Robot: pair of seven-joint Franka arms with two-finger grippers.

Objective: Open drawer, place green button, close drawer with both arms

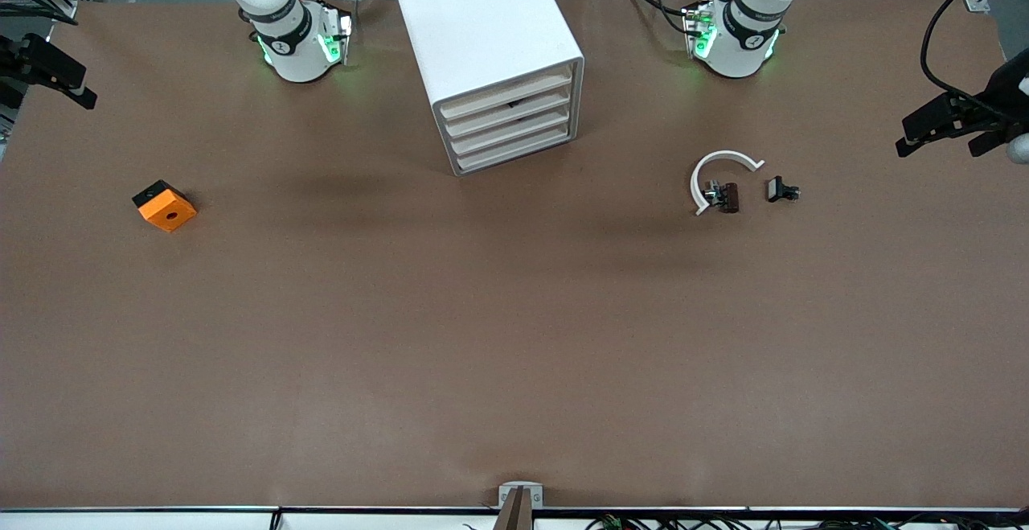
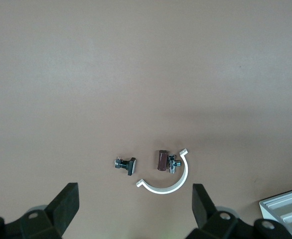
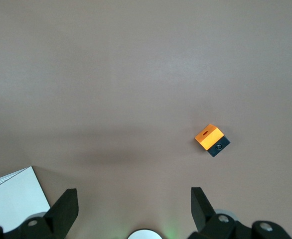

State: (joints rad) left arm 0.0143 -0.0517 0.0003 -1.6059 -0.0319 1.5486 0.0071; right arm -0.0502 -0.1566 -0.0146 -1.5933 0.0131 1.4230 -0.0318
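Observation:
The white cabinet [image 1: 482, 23] stands between the two arm bases, and its four cream-fronted drawers [image 1: 508, 116] are all shut. A tiny black and grey button part [image 1: 781, 189] lies on the table toward the left arm's end; no green cap shows. In the left wrist view it [image 2: 125, 165] lies below my left gripper [image 2: 134, 196], which is open, empty and high above it. My right gripper [image 3: 133, 199] is open and empty, high over the bare table between the cabinet corner [image 3: 11, 199] and the orange cube [image 3: 208, 135]. Both grippers show in the front view.
The orange cube with a round hole [image 1: 165, 206] lies toward the right arm's end. A dark brown part [image 1: 729, 196] in a white arc [image 1: 723, 159] lies beside the button. My black grippers [image 1: 48, 67] [image 1: 957, 120] overhang both table ends.

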